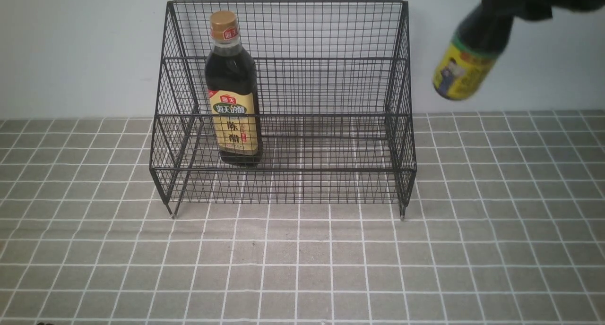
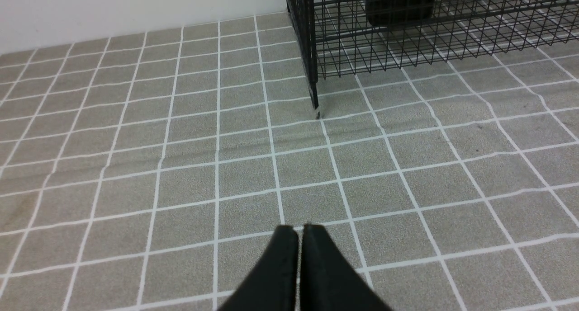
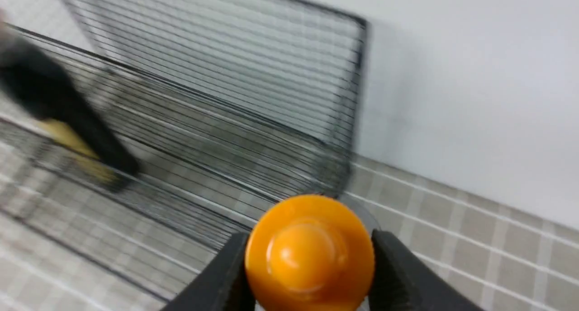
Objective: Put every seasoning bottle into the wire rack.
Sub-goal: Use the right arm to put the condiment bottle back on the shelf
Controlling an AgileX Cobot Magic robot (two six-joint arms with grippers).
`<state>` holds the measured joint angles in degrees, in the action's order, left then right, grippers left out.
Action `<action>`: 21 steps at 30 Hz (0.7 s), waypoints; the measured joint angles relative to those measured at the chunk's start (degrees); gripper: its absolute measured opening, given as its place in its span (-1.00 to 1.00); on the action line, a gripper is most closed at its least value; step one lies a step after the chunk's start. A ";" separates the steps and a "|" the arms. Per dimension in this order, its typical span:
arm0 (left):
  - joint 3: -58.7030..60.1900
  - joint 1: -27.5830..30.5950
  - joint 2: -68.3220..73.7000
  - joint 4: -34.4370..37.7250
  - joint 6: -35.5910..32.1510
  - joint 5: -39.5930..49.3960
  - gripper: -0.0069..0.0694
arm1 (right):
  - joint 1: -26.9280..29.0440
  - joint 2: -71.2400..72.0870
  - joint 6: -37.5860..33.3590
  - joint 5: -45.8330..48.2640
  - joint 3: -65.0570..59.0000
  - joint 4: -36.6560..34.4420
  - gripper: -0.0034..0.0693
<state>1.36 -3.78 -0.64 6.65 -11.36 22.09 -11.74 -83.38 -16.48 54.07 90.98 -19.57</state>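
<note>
Orange cap (image 3: 310,252) clamped in right gripper (image 3: 311,279). The short bottle (image 1: 465,63) hangs in the air, at 2 o'clock from the wire rack (image 1: 331,60) centre in the front view, clear of the mesh. Its long axis is tilted, base to 7 o'clock, cap to 1. Free lower-tier space lies at 8 o'clock from the bottle, so right arm is nearer. Tall bottle (image 1: 234,93) upright in lower tier, 9 o'clock side. Left gripper (image 2: 299,256) pinched together, empty, over the mat (image 2: 135,166).

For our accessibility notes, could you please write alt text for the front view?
The right hand holds a short dark-liquid bottle with a yellow label tilted in the air, to the right of a large black wire-mesh two-tier rack. A tall gold-capped dark-liquid bottle stands upright in the rack's left side.
</note>
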 joint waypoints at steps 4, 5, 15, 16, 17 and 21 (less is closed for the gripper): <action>0.00 0.00 0.00 0.00 0.00 0.00 -0.84 | -2.92 -1.21 -6.21 0.72 0.85 -7.34 -0.08; 0.00 0.00 0.00 0.00 0.00 0.00 -0.84 | -3.98 -1.69 -7.25 0.72 0.85 -8.17 -0.08; 0.00 0.00 0.00 0.00 0.00 0.00 -0.84 | -9.99 -11.42 -9.33 -1.09 0.85 -8.02 -0.08; 0.00 0.00 0.00 0.00 0.00 0.00 -0.84 | -10.02 -12.17 -9.33 -1.30 0.85 -7.46 -0.08; 0.00 0.00 0.00 0.00 0.00 0.00 -0.84 | -10.09 -13.08 -9.33 -1.48 0.85 -6.91 -0.08; 0.00 0.00 0.00 0.00 0.00 0.00 -0.84 | -10.09 -16.21 -9.36 -1.94 0.85 -5.00 -0.08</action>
<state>1.36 -3.78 -0.64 6.65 -11.36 22.09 -21.83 -99.59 -25.85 52.13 91.83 -24.58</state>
